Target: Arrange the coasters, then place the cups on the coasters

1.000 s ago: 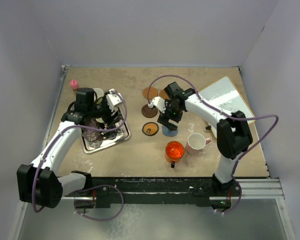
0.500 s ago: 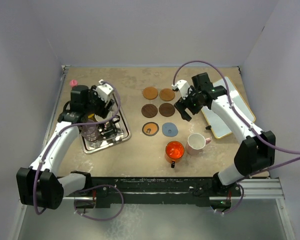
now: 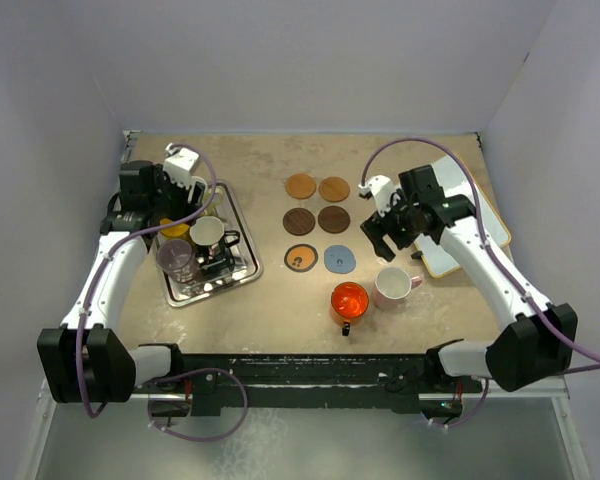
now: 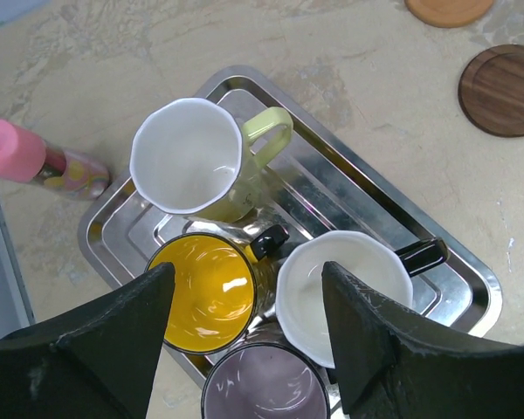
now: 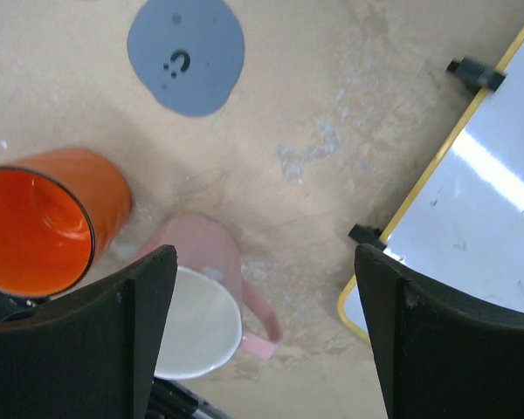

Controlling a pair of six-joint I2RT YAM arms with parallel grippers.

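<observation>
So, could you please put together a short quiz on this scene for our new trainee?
1. Multiple choice: counting the yellow cup, how many cups stand in the silver tray? A two, B four, C six.
2. True or false: the pink cup stands on the grey-blue coaster.
3. Short answer: is the left tool or the right tool nearer the pink cup?
Key: 1 B; 2 false; 3 the right tool.
</observation>
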